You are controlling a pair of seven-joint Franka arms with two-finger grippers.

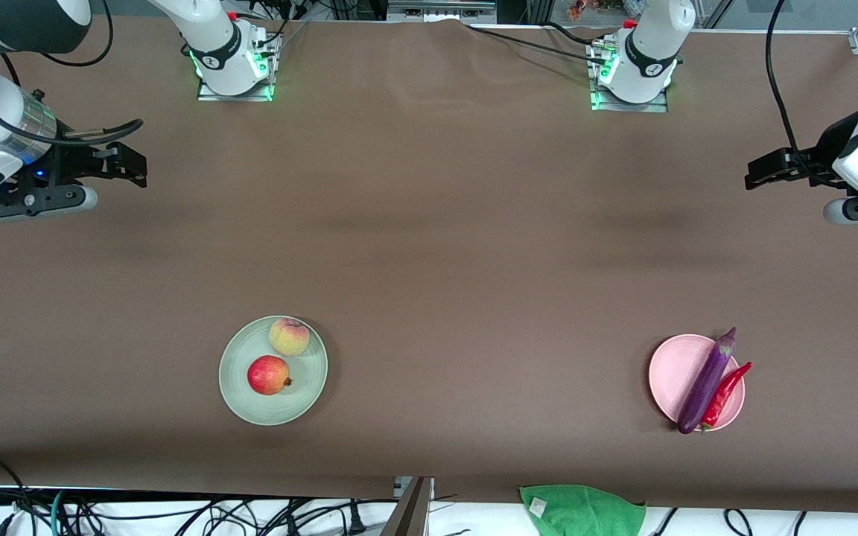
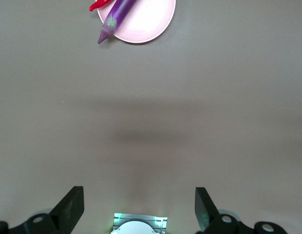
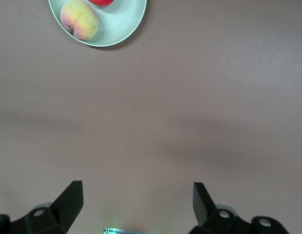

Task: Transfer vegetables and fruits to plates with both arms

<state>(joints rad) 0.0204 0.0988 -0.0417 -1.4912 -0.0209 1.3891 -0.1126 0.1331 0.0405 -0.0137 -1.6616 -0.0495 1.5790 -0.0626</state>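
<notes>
A yellow-pink peach (image 1: 289,336) and a round red fruit (image 1: 268,375) lie on the mint green plate (image 1: 308,391) toward the right arm's end. A purple eggplant (image 1: 706,381) and a red chili pepper (image 1: 727,393) lie on the pink plate (image 1: 669,376) toward the left arm's end. My right gripper (image 1: 135,165) is open and empty, up over bare table at its end. My left gripper (image 1: 757,170) is open and empty, up over bare table at its end. The right wrist view shows the peach (image 3: 79,19) on the green plate (image 3: 124,24). The left wrist view shows the eggplant (image 2: 114,18) on the pink plate (image 2: 151,22).
A brown mat (image 1: 459,246) covers the table. A green cloth (image 1: 582,510) hangs at the table's edge nearest the front camera. Cables lie below that edge. The arm bases (image 1: 232,71) stand along the edge farthest from the camera.
</notes>
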